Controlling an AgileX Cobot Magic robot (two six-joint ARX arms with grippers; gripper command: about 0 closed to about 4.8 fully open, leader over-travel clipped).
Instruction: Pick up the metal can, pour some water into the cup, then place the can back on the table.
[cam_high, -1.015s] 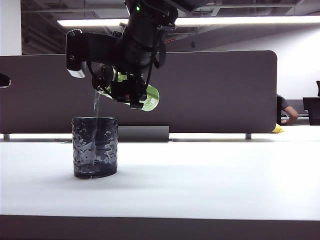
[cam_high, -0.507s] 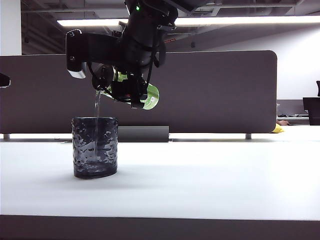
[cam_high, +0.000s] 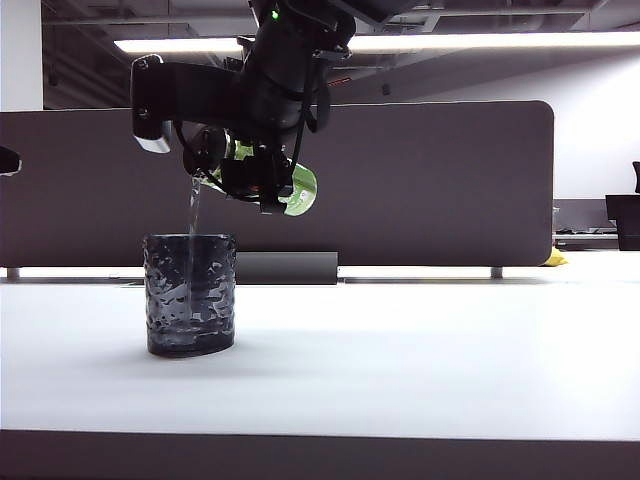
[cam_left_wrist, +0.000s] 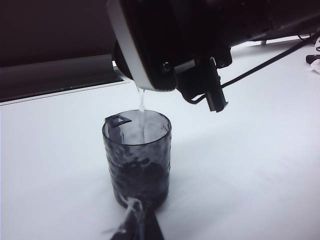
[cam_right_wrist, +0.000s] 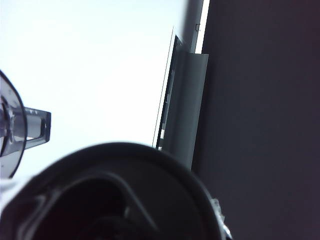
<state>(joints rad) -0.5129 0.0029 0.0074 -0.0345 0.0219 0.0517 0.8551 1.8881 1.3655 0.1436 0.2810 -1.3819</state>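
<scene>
The green metal can (cam_high: 297, 190) hangs tilted, mouth down to the left, above the cup (cam_high: 190, 295), with my right gripper (cam_high: 255, 175) shut on it. A thin clear stream of water (cam_high: 193, 215) falls from the can's mouth into the dark dimpled cup, which stands on the white table (cam_high: 400, 370). In the left wrist view the cup (cam_left_wrist: 137, 155) is straight ahead, the water (cam_left_wrist: 142, 102) drops into it, and my left gripper (cam_left_wrist: 137, 230) rests low before it, fingers together and holding nothing. The can's dark round end (cam_right_wrist: 115, 200) fills the right wrist view beside the cup's rim (cam_right_wrist: 10, 130).
A dark grey partition panel (cam_high: 440, 180) runs across the back of the table, with a low grey foot (cam_high: 287, 267) behind the cup. The table's dark front edge (cam_high: 320, 455) is nearest the camera. A black cable (cam_left_wrist: 270, 62) runs along my right arm, above the table.
The can stays tilted over the cup and the stream keeps running. Neither arm has visibly moved.
</scene>
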